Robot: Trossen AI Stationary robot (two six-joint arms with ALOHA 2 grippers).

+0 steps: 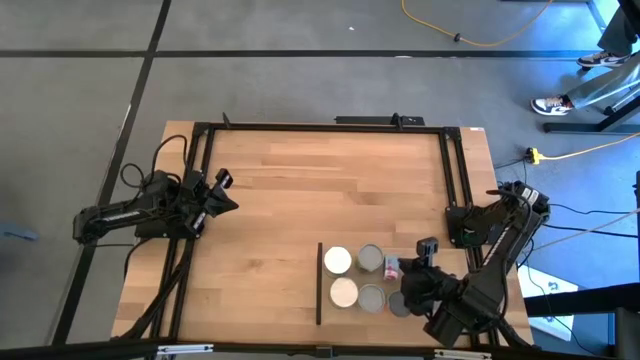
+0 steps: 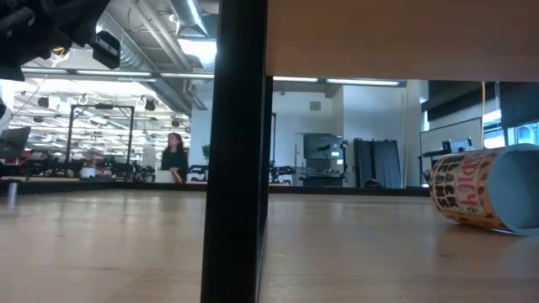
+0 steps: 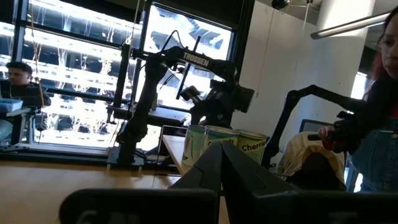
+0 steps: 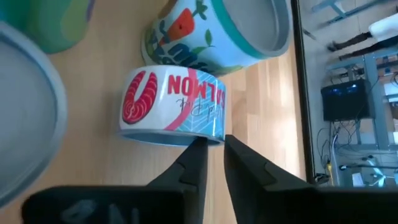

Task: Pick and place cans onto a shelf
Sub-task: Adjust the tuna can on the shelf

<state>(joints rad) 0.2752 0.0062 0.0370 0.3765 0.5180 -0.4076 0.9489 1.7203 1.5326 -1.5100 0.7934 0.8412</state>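
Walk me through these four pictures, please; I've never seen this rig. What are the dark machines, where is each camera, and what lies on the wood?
Two dark robot arms work at a wooden table. The overhead picture shows both. The left gripper waits shut at the table's left side, holding nothing. The right gripper is low at the cluster of cans on the shelf board.

The table-height picture looks across the wood; one can lies tipped on its side there.

Each wrist camera looks past its own fingers. The right one shows narrowly parted fingers at the rim of a salmon can lying on its side, not clearly gripped.
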